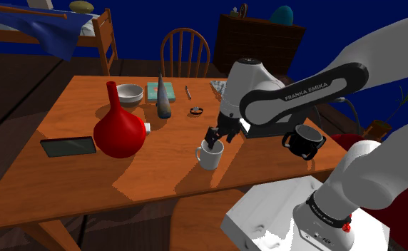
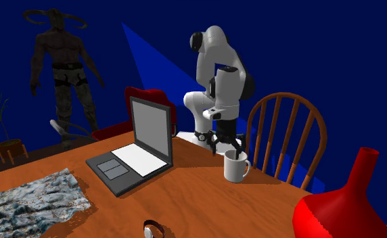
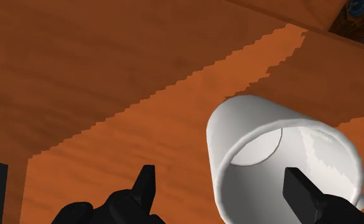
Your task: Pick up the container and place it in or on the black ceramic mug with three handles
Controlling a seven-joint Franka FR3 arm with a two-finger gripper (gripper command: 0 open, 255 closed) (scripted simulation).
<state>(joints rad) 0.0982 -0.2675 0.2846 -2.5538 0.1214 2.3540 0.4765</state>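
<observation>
White mug (image 1: pixel 210 155): upright on the wooden tabletop (image 1: pixel 67 178), near the edge by the robot's stand.
Gripper (image 1: pixel 215 140): right at the rim, fingers spread apart, one outside the wall, one inside, not squeezing.
Black mug (image 1: pixel 304 140): further along that edge.
Red vase (image 1: pixel 118 132): mid-tabletop.
</observation>
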